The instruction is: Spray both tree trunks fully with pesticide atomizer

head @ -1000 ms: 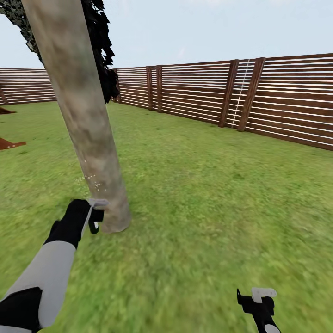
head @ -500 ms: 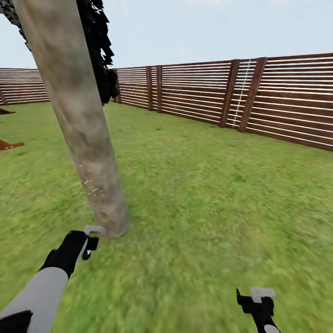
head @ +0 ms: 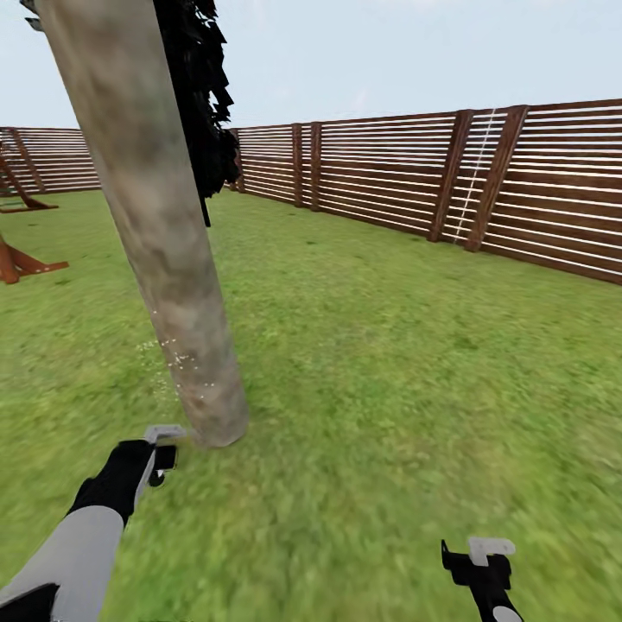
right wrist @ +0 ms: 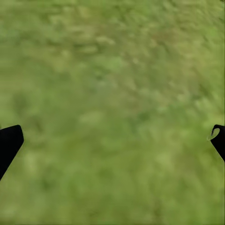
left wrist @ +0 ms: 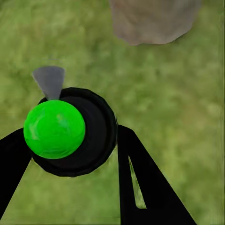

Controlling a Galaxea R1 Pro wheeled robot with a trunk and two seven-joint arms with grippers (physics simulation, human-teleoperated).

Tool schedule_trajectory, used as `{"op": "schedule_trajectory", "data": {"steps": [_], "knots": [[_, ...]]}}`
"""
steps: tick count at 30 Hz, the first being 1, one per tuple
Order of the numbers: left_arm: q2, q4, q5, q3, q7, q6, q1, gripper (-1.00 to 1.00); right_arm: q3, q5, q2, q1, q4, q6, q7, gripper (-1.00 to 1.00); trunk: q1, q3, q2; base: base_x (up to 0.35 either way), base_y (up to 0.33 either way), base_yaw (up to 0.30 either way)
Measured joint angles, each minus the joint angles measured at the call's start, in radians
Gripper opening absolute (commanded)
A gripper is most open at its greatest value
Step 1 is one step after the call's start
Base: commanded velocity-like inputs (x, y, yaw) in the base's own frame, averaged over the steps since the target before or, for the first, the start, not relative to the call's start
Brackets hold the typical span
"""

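A thick, mottled beige-grey tree trunk [head: 164, 250] rises from the grass floor [head: 389, 363] at the left of the head view, with white specks low on its bark. My left gripper [head: 158, 451] hangs just before the trunk's foot, shut on the pesticide atomizer [head: 162, 432]. In the left wrist view the atomizer [left wrist: 70, 133] is a black round body with a bright green cap and a grey nozzle, held between my black fingers [left wrist: 140, 178], and the trunk's base [left wrist: 152, 18] lies beyond it. My right gripper [head: 484, 553] hovers open over bare grass at the lower right.
A brown slatted wooden fence [head: 415, 173] rings the lawn at the back and right. Black foliage [head: 203, 104] hangs behind the trunk. Red-brown wooden frames [head: 26, 259] stand at the far left. Open grass stretches right of the trunk.
My left gripper with the atomizer has dropped from beside the lower trunk to its foot. The head view has shifted a little, bringing the wooden frames further into sight. The right gripper has not moved.
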Motion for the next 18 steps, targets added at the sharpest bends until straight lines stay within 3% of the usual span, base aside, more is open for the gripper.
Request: {"op": "schedule_trajectory", "data": {"steps": [3, 11, 17, 18], "knots": [[-0.011, 0.008, 0.003, 0.016, -0.003, -0.06, 0.0, -1.0, 0.001, 0.0, 0.0, 0.0, 0.001, 0.0, 0.001, 1.0, 0.0, 0.0, 0.0, 0.0, -0.234, 0.013], [-0.022, 0.007, -0.003, 0.017, -0.001, -0.063, 0.0, -1.0, 0.001, 0.0, 0.0, 0.0, 0.001, 0.0, 0.001, 1.0, 0.0, 0.0, 0.0, -0.083, -0.182, 0.001], [-0.009, -0.015, -0.004, 0.002, -0.011, 0.016, -0.027, -1.0, 0.001, 0.0, 0.0, 0.0, 0.023, 0.0, 0.001, 1.0, 0.0, 0.0, 0.0, -0.005, -0.004, 0.0], [0.033, -0.02, -0.005, -0.02, -0.035, 0.081, -0.05, -1.0, 0.001, 0.0, 0.0, 0.0, 0.028, 0.0, 0.001, 1.0, 0.0, 0.0, 0.0, 0.0, 0.0, 0.0]]}}
